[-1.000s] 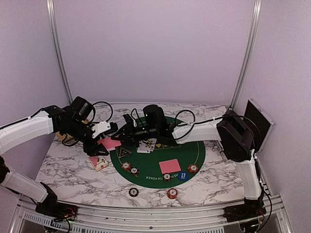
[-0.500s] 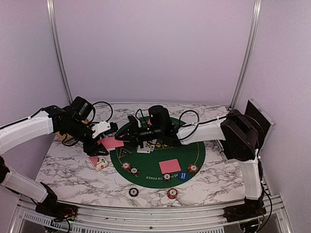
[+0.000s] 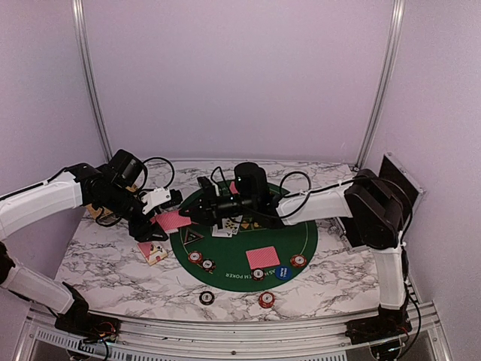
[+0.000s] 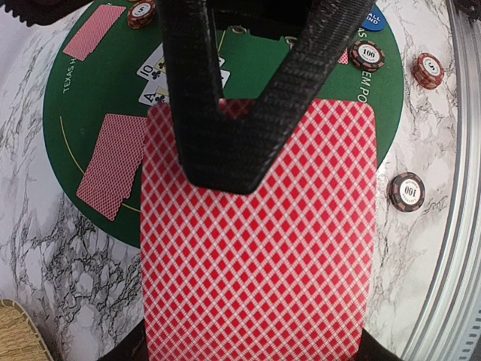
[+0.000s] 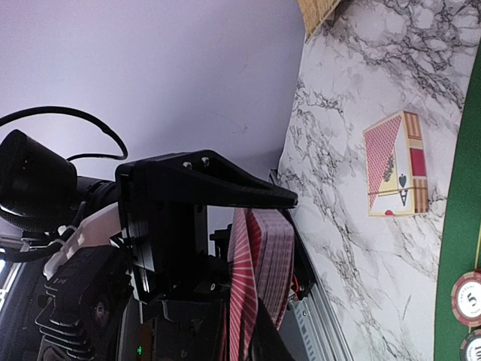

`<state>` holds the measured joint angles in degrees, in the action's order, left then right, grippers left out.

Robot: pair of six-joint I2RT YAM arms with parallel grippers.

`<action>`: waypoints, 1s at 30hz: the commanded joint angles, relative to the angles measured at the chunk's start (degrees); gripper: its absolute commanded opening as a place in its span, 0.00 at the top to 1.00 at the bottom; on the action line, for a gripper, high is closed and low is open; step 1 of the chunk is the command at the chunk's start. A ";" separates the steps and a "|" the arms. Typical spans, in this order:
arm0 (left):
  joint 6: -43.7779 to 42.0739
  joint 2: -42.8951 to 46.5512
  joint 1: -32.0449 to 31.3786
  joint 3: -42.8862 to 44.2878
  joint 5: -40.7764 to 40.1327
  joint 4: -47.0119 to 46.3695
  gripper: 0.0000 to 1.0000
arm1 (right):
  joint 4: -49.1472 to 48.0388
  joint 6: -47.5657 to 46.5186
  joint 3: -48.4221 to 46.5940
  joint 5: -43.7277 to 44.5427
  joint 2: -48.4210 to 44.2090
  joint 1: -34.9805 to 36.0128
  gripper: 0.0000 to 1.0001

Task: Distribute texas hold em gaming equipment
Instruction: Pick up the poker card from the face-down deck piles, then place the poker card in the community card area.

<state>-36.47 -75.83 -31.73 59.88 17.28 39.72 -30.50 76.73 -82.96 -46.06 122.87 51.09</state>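
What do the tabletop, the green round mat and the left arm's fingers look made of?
Tabletop: marble-look, white with grey veins, maybe laminate. Green mat: matte felt or rubber, printed lettering. Left fingers: black finely textured composite or printed plastic, clamping a deck of red-backed cards.

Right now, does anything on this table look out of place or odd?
Nothing spilled or damaged. A dark chip and a red chip lie on the marble tabletop off the green mat, unlike the other chips; the card box lies askew left of the mat.
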 commanded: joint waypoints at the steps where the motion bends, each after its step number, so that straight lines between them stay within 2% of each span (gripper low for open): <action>1: -0.35 0.78 -0.09 -0.24 -0.12 -0.32 0.99 | -0.36 -0.93 0.08 -0.78 -3.40 -0.92 0.95; 3: -0.27 0.77 -0.09 -0.29 -0.09 -0.28 0.99 | 2.20 -2.64 -0.13 -0.63 -4.23 -1.51 1.00; 8: -0.18 0.80 -0.09 -0.20 0.02 -0.31 0.99 | 10.81 -8.67 -1.61 -0.67 -6.40 -3.63 1.00; 12: -0.05 0.87 -0.09 -0.35 -0.11 -0.31 0.99 | 22.19 -17.45 -3.94 0.43 -8.48 -6.32 1.00; 17: 0.08 1.03 -0.09 -0.64 -0.29 -0.27 0.99 | 41.76 -31.39 -9.03 4.32 -10.40 -10.77 1.00; 21: 0.54 0.88 -0.09 -0.66 0.00 -0.27 0.99 | 60.60 -49.49 -20.09 20.13 -9.45 -12.23 1.00; 23: 1.11 0.80 -0.09 -0.48 0.36 -0.27 0.99 | 67.23 -55.16 -24.89 29.08 -8.55 -11.76 0.98; 30: 1.14 0.86 -0.09 -0.81 0.36 -0.17 0.99 | 72.69 -71.88 -30.85 61.38 -5.01 -6.23 1.00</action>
<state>-35.92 -75.83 -31.73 59.37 16.91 39.70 33.10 19.73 -110.83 -8.38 115.20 40.60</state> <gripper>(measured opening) 0.661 0.007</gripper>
